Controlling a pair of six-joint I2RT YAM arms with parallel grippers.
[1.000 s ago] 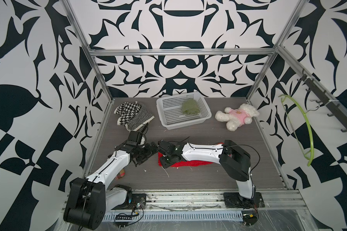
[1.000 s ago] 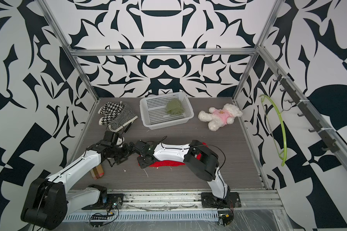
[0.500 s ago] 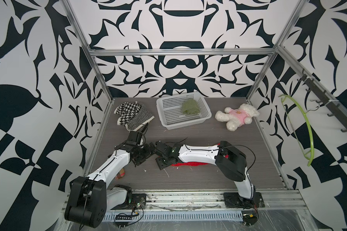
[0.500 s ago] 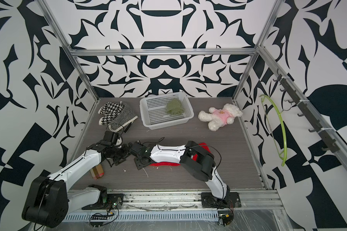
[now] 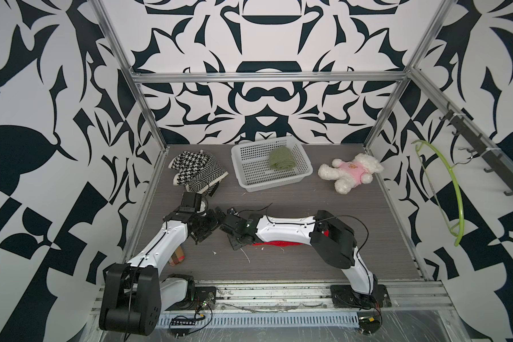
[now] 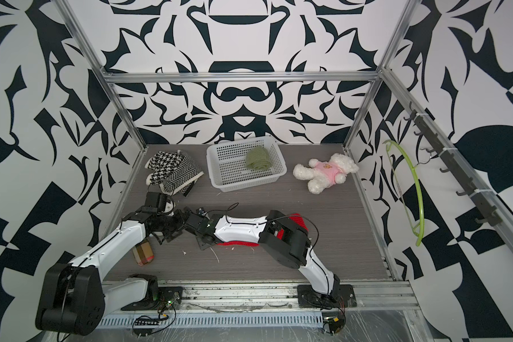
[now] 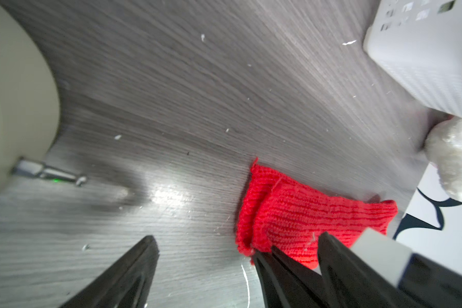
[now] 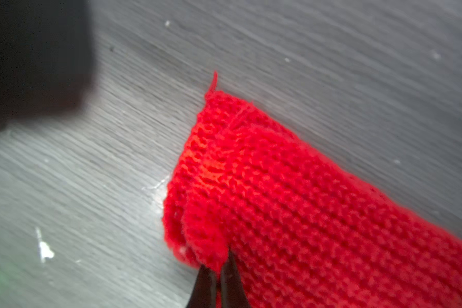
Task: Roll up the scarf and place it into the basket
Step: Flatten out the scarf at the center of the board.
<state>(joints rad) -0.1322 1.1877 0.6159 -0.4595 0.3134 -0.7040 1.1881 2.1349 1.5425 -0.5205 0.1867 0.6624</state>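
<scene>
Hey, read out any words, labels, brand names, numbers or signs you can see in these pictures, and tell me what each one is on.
No text can be read in any view.
The bear has a small tan emblem on its pink shirt. It is too small to tell whether it carries letters.
The basket and the red scarf show no print.

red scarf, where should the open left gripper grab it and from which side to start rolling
Grip the red scarf at the free corner of its short end, across from where the right gripper is shut on it. Bring the left gripper in low along the table from beyond that end: the scarf lies flat, and its doubled edge there offers a lip to pinch.
</scene>
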